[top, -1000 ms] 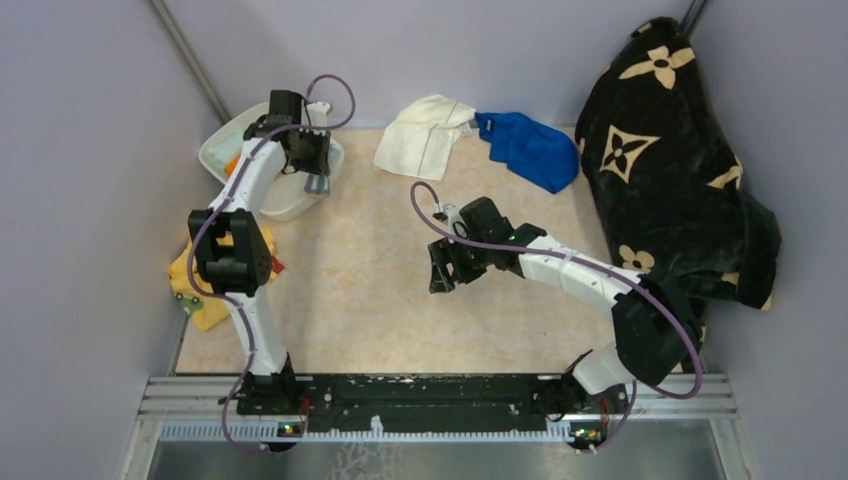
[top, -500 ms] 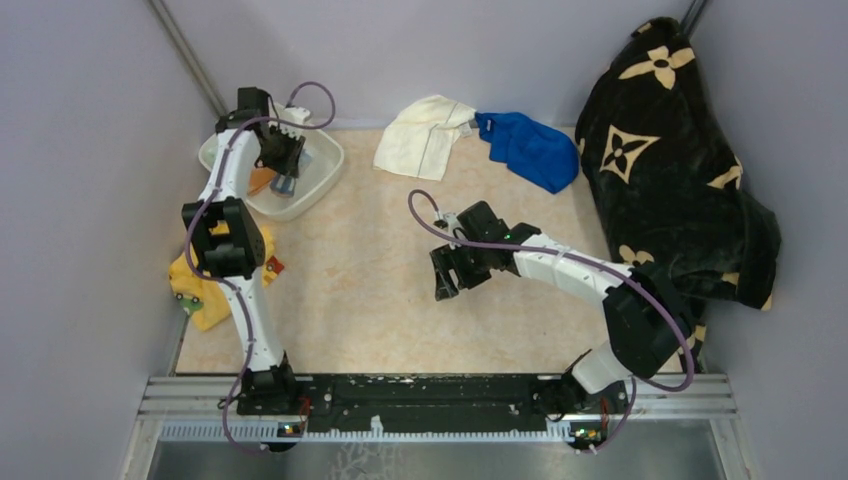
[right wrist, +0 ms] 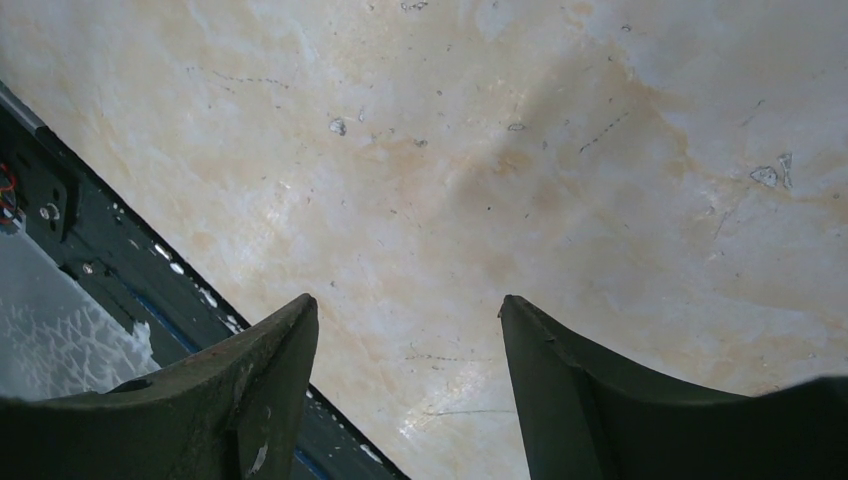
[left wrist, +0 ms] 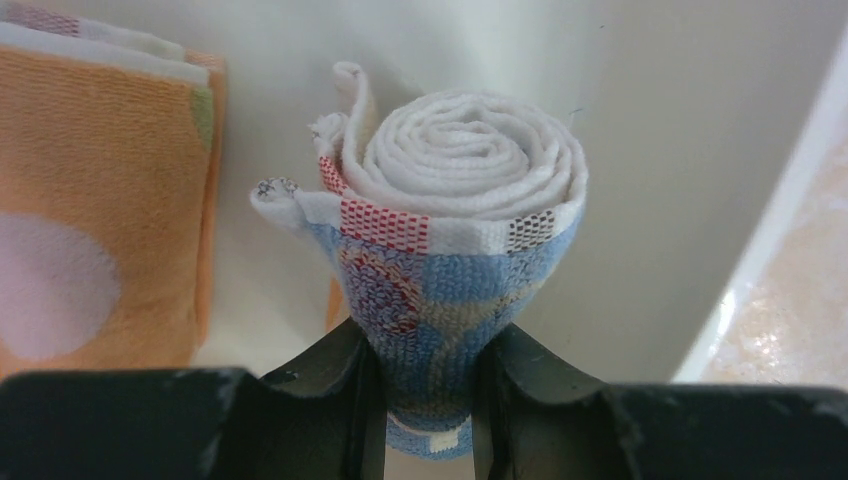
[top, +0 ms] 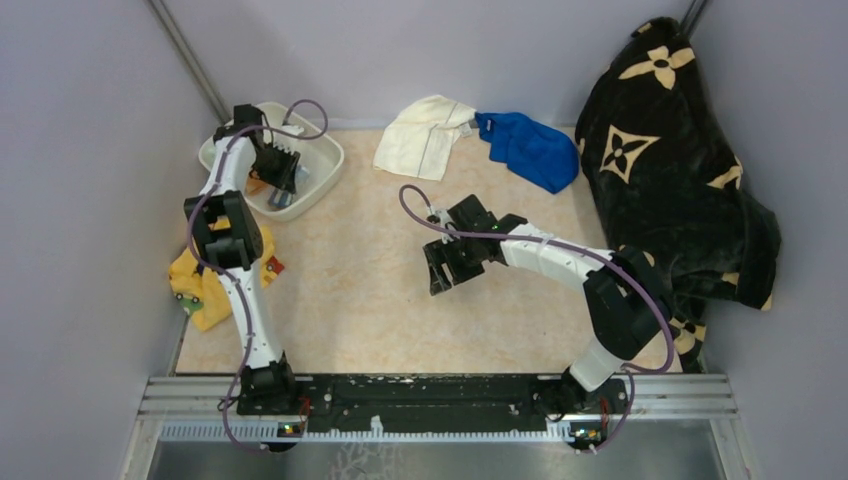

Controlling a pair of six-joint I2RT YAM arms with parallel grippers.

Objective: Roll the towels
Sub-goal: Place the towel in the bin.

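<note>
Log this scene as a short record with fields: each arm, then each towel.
left fingers: shut on the rolled printed towel, inside the white bin
right fingers: open, holding nothing, above bare table
cream towel: unrolled, far edge of table
blue towel: unrolled, beside the cream towel
also in bin: folded orange cloth

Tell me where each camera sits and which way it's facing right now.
Top: above and behind the bases, looking down on the table; both arms whole, left gripper in the bin, right gripper mid-table.
Left wrist: rides the left arm, looking along its fingers into the bin; they clamp a rolled towel.
Right wrist: looking down at the table by the front rail; its open fingers frame the view.
Shared: top and left wrist both show the bin.
</note>
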